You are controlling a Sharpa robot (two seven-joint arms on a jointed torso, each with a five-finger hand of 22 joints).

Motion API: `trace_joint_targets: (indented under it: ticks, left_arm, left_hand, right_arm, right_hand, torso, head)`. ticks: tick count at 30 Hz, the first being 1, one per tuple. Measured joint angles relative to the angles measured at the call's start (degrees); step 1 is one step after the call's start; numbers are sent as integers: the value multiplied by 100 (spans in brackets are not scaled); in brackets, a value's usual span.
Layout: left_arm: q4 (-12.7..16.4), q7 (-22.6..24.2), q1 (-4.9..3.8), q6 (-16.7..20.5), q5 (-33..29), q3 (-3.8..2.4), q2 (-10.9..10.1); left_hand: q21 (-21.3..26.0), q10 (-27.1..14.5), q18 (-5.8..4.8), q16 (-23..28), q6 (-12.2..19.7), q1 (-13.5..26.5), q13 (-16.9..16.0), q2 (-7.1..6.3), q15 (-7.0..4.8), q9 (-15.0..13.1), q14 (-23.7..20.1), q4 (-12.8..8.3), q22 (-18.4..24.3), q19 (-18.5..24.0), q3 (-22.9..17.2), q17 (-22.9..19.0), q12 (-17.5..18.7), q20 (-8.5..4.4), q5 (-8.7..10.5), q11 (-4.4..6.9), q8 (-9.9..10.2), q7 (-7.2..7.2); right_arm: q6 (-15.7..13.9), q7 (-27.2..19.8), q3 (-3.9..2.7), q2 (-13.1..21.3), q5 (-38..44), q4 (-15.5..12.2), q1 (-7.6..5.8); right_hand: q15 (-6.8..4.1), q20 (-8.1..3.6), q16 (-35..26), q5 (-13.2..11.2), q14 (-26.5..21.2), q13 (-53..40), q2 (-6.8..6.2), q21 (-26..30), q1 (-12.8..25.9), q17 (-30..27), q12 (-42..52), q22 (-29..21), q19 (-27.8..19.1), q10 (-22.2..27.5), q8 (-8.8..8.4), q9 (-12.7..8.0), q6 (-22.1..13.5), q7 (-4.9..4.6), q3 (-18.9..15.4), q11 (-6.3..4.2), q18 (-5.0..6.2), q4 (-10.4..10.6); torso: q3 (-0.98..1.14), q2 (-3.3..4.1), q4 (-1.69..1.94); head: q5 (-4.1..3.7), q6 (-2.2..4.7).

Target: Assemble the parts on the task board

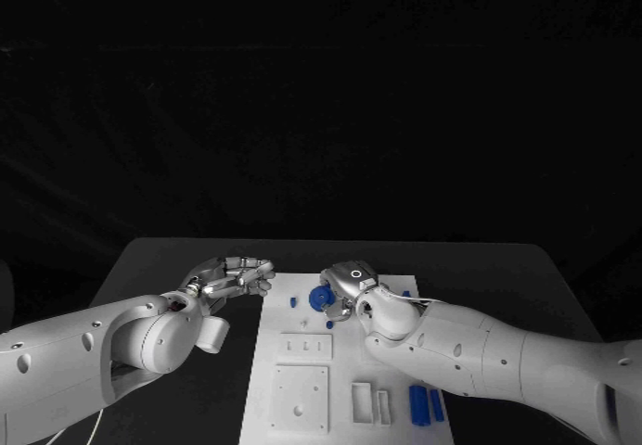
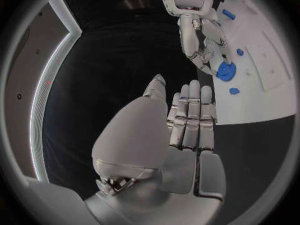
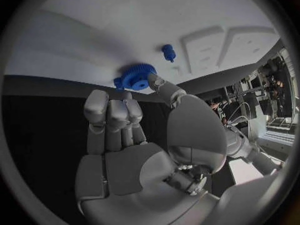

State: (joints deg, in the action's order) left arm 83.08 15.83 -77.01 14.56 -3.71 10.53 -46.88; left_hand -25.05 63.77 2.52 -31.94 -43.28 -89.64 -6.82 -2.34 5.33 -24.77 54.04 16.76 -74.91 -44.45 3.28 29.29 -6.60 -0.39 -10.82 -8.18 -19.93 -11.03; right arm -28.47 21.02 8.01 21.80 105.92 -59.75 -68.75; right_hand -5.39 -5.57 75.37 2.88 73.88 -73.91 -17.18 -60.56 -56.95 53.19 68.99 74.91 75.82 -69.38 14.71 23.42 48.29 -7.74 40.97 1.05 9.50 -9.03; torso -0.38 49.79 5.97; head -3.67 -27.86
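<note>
The white task board [image 1: 341,366] lies in the middle of the black table. A blue gear [image 1: 321,298] sits near the board's far edge. My right hand [image 1: 351,286] is over it, and its thumb and curled fingers pinch the gear [image 3: 134,78] at its rim; the left wrist view shows the same gear [image 2: 225,70] under that hand [image 2: 201,50]. My left hand [image 1: 236,276] hovers off the board's far left corner with nothing in it, its fingers [image 2: 190,117] stretched out side by side.
Small blue parts lie by the gear [image 1: 294,301] [image 1: 329,324]; one is a peg [image 3: 167,52]. Two blue bars [image 1: 426,405] lie at the board's near right. White raised blocks [image 1: 302,389] [image 1: 305,347] and slots [image 1: 364,400] fill the near half.
</note>
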Motion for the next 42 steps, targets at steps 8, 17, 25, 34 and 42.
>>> trace_joint_targets:
  ticks: [8, 17, 25, 34, 42]
  left_arm:
    - [14, -1, 0, 0, 0, 0, -39]
    - [44, -1, 0, 0, 0, 0, -67]
    - [38, -2, -1, 0, 1, -1, -51]
    - [16, -2, -1, -2, 1, -1, -20]
    - [10, -3, -1, -5, 1, -1, -15]
  left_hand:
    - [0, 0, -4, 0, 0, 0, 0, 0, 0, 0, 0, 0, 0, 0, 0, 0, 0, 0, 0, 0, 0, 0]
    - [0, 0, 56, 0, 0, 0, 0, 0, 0, 0, 0, 0, -1, 0, 0, 0, 0, 0, 0, 0, 0, 0]
    - [0, 0, 54, 0, 0, 0, 0, 0, 0, 0, 0, 0, -4, 0, 0, 1, 0, 0, 0, 0, 0, 0]
    - [0, 0, 52, 0, 0, 0, 0, 0, 0, 0, 0, 0, -3, 0, 0, -5, 22, 0, 0, 0, 0, 0]
    - [0, 0, 46, 0, 0, 0, 0, 0, 0, 0, 0, 0, -3, 0, 0, -5, 22, 0, 0, 0, 0, 0]
  right_arm:
    - [-110, -145, -39, 355, -382, -419, -18]
    - [-155, -378, -150, 627, -850, -618, -124]
    - [10, -589, -150, 471, -1218, -543, -121]
    - [263, -641, -150, 237, -1350, -248, -111]
    - [486, -648, -143, 137, -1381, -98, -64]
  right_hand:
    - [19, -42, 0, 0, -19, -29, 7, 0, 137, 34, 8, 0, -18, -23, -30, 9, -126, -32, -193, 39, -25, -23]
    - [39, -52, 0, 0, 1, -61, 37, 0, 102, 66, 102, 0, -6, -45, 13, 49, -123, -34, -63, 57, -30, 106]
    - [11, -109, 0, 23, 31, -103, 229, 0, 145, 101, 183, 0, 53, -149, 55, 67, -68, 65, 181, -43, -65, 509]
    - [-45, -112, -21, 255, 22, -72, 386, 0, 198, 145, 194, -1, 51, -147, 7, 46, -310, 91, 285, -86, -66, 578]
    - [-45, -140, -39, 466, 22, -70, 416, 0, 227, 166, 194, -1, 22, -125, 4, 58, -355, 105, 244, -66, -66, 491]
  torso:
    - [0, -1, -2]
    - [8, -2, -23]
    - [13, 0, -14]
    - [4, 0, 4]
    - [-7, 1, 7]
  head:
    - [-8, -10]
    - [3, 8]
    - [-19, 14]
    - [-27, 3]
    - [-24, -8]
